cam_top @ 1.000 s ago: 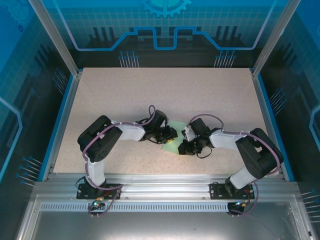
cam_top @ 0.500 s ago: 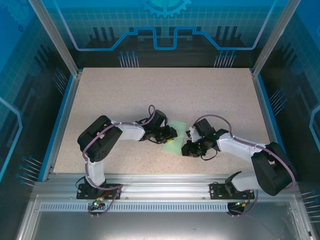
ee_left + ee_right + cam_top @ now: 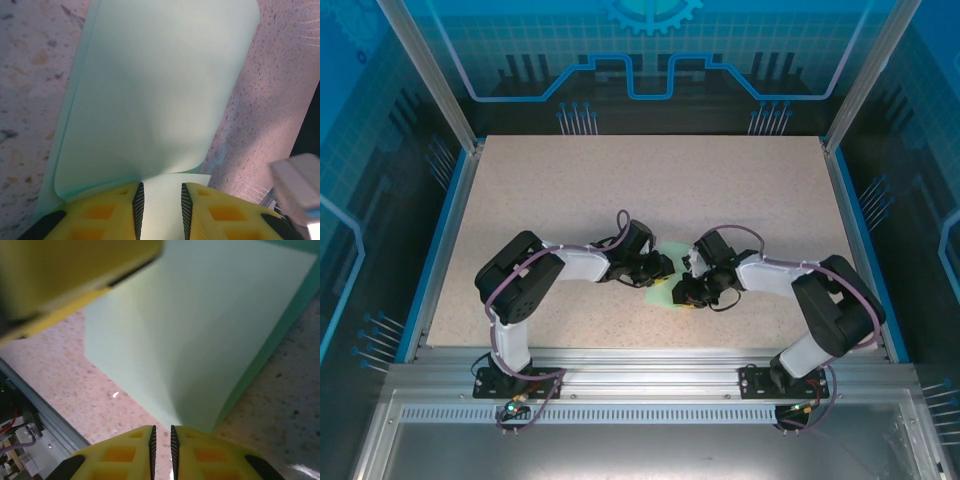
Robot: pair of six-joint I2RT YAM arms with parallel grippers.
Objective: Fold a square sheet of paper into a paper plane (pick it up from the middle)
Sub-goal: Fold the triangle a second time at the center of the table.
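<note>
Top external view: the two arms reach in from either side and meet a little below the middle of the counter (image 3: 620,190), with the paper (image 3: 662,291) between their tips. What shows of the pale green sheet runs up and down the frame, leaning slightly to the right at its top. A wide stretch of speckled counter lies above it and out to both sides; the counter's near edge is not far below it.

Left wrist view: the paper's long axis runs from the left fingers (image 3: 107,212) at the bottom up the frame, leaning to the right. It is folded over on itself. The upper layer curls up off the lower one near the fingers, and a darker under-edge peeks out along the left side. Its far end is cut straight with a rounded corner at the upper right. These fingers stand a little apart, and a strip of paper shows in the gap.

Right wrist view: the paper fans from the right fingers (image 3: 120,455) toward the upper right, with a soft crease leading down to their tips. They are almost together, a thin slit between them; I cannot tell whether they pinch the corner. A metal rail (image 3: 45,425) marks the counter's edge at lower left.
</note>
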